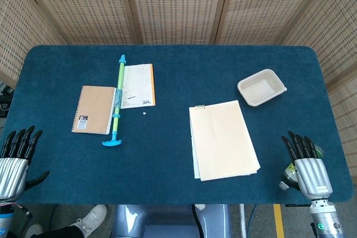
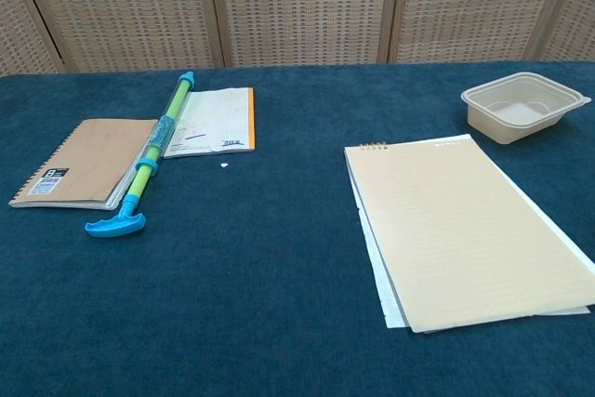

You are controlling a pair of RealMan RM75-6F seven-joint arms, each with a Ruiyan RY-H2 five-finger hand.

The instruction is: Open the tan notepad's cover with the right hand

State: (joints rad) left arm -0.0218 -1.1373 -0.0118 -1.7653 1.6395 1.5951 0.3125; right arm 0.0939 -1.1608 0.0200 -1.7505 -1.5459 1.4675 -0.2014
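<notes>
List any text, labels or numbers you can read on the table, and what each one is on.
"8", or possibly "B": large character on the black-and-white label of the brown spiral notebook; the smaller print on that label is too small to read.
White booklet with the orange edge: dark marks and a small printed block, blurred, unreadable.
Tan notepad: no text visible.
Green and blue tube and takeaway tray: none.

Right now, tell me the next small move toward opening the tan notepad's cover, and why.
Probably move the right hand leftward over the blue table toward the large tan top-bound notepad. That hand hovers above the table's near right edge, fingers apart, clear of the pad, whose cover lies flat and closed. Its right edge is the closest free edge to lift.
</notes>
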